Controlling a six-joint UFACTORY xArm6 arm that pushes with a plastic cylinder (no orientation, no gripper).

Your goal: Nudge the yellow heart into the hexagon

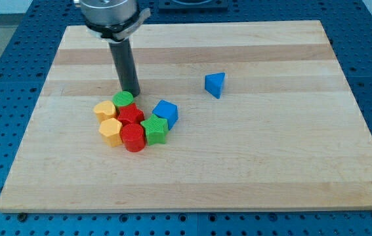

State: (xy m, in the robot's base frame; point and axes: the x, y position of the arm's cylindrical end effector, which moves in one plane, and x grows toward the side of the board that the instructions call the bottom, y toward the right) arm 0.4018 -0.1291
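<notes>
A tight cluster of blocks lies left of the board's middle. The yellow heart (104,109) is at its upper left. A yellow hexagon (111,131) lies just below the heart, touching it. A green round block (123,99) sits at the cluster's top, right of the heart. My tip (130,93) stands right behind the green round block, at its upper right edge, a short way up and right of the heart. The rod rises from there to the view's top.
In the cluster are also a red block (131,115) in the middle, a red round block (134,139) at the bottom, a green star-like block (153,130) and a blue block (165,113) on the right. A blue triangle (215,84) lies alone further right on the wooden board (271,157).
</notes>
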